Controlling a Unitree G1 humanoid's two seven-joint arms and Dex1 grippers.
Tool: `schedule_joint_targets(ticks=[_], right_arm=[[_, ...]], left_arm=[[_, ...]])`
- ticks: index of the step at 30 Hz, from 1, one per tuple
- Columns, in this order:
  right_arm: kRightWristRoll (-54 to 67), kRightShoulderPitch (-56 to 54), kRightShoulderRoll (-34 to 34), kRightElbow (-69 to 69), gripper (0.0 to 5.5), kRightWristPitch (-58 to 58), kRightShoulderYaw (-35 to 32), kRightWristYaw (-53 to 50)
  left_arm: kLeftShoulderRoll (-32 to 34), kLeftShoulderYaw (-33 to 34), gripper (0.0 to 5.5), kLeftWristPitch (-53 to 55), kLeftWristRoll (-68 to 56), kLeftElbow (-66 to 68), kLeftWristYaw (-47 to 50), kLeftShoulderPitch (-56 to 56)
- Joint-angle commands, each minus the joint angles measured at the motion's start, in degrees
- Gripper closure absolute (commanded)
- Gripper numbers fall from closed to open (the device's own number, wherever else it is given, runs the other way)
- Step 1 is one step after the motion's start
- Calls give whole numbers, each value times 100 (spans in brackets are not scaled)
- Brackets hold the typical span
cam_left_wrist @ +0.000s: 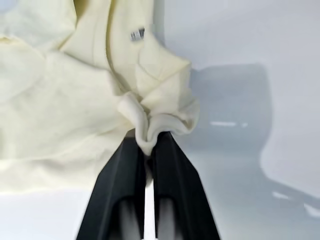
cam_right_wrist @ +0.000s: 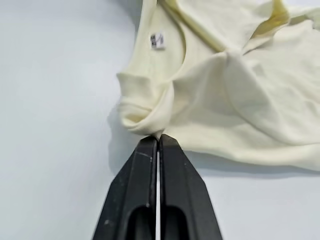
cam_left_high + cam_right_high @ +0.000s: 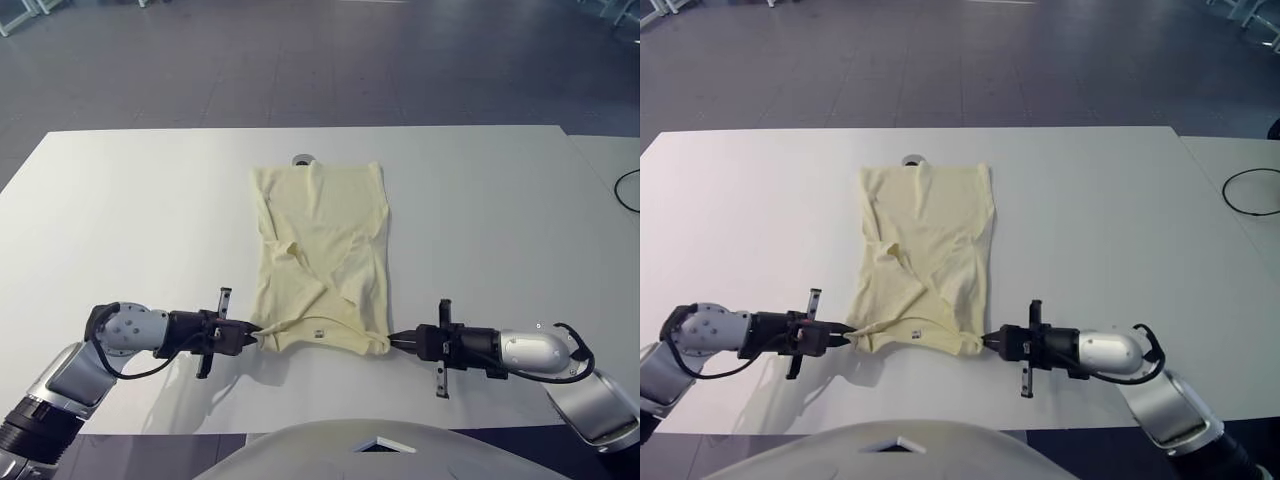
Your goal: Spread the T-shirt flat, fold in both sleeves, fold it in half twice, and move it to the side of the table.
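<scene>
"How many shirts are there?"
"One T-shirt (image 3: 320,250). It has one little tag (image 2: 157,40)."
"How many grippers?"
"Two. The left gripper (image 3: 252,338) and the right gripper (image 3: 395,341), both near the front edge of the table (image 3: 130,220)."
"Anything else?"
"One small round grey thing (image 3: 303,159) toward the table's far edge, and one black cord (image 3: 1252,190) past the right edge."
</scene>
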Motion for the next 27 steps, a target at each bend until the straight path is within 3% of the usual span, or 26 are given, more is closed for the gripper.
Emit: schedule_joint_targets(ticks=[1,10,20,27], right_arm=[[435,-143,44,-283,549,584,-84,87],[1663,-344,-367,-482,549,1743,-556,677],[4113,-301,-671,-1445,549,3341,-1163,978],[4629,-132,-930,-1545,549,3605,-1316,994]], left_arm=[[276,218,550,720,-691,-488,-409,19],[818,529,550,1172,-1261,-540,-1366,172],[1105,965,550,2117,-2457,-1144,-2096,296],[1410,1279,550,2217,-2702,-1278,-2705,824]])
